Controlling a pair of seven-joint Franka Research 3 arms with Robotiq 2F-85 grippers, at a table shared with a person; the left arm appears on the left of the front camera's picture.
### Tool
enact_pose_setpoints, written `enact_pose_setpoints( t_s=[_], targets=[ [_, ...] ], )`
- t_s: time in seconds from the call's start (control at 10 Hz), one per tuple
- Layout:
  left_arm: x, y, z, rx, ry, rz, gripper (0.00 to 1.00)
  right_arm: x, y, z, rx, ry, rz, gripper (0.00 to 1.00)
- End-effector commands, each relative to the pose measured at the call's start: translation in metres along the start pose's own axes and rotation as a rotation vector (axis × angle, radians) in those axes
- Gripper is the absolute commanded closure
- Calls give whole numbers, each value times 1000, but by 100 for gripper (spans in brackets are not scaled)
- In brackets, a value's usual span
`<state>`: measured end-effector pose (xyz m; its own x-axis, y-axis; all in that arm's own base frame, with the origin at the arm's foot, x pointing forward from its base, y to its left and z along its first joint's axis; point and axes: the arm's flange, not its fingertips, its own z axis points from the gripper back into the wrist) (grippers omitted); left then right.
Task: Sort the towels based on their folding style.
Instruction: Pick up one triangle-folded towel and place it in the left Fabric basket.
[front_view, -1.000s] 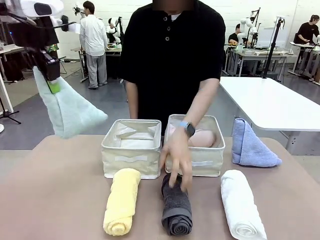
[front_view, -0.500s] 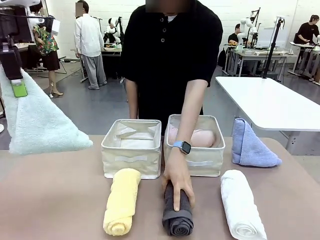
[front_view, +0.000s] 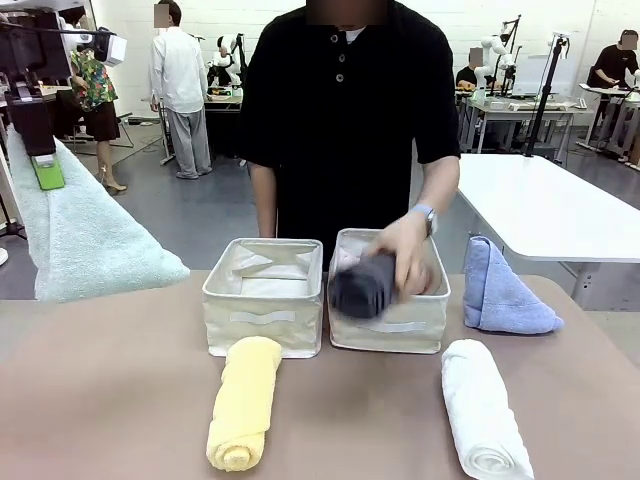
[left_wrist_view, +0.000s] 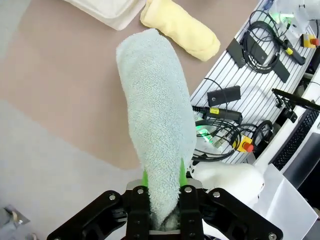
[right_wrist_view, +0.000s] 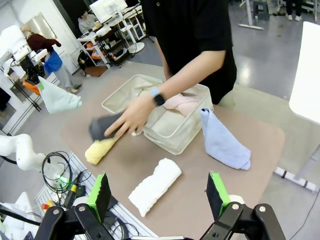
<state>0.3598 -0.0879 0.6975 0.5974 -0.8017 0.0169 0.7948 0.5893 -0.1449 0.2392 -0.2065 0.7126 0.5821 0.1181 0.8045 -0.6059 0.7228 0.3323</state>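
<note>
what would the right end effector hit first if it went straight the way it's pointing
Most likely the bin with the pink towel, or the person's arm over it, ahead of the open right end effector; depth is unclear.

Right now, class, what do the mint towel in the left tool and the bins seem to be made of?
The mint towel looks like cotton terry: matte, fuzzy looped pile. The bins look like cream canvas or similar: creased, soft walls, sewn strap.
</note>
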Motion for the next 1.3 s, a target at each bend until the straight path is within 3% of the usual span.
enact_pose_setpoints(
  t_s=[0.0,0.1,0.3,0.4,0.8,1.2],
  targets=[
    [19,-6,-1,131,3,-112,81,1,-1,0,13,4,12,0],
    [41,-7,-4,278,62,-349,81,1,-1,0,13,4,12,0],
    [92,0,-18,444,76,-543,81,1,-1,0,13,4,12,0],
    [115,4,-26,477,53,-578,81,1,-1,0,13,4,12,0],
    [187,20,-47,331,-99,-598,81,1,-1,0,13,4,12,0],
    [227,36,-73,275,-29,-675,81,1,-1,0,13,4,12,0]
  ],
)
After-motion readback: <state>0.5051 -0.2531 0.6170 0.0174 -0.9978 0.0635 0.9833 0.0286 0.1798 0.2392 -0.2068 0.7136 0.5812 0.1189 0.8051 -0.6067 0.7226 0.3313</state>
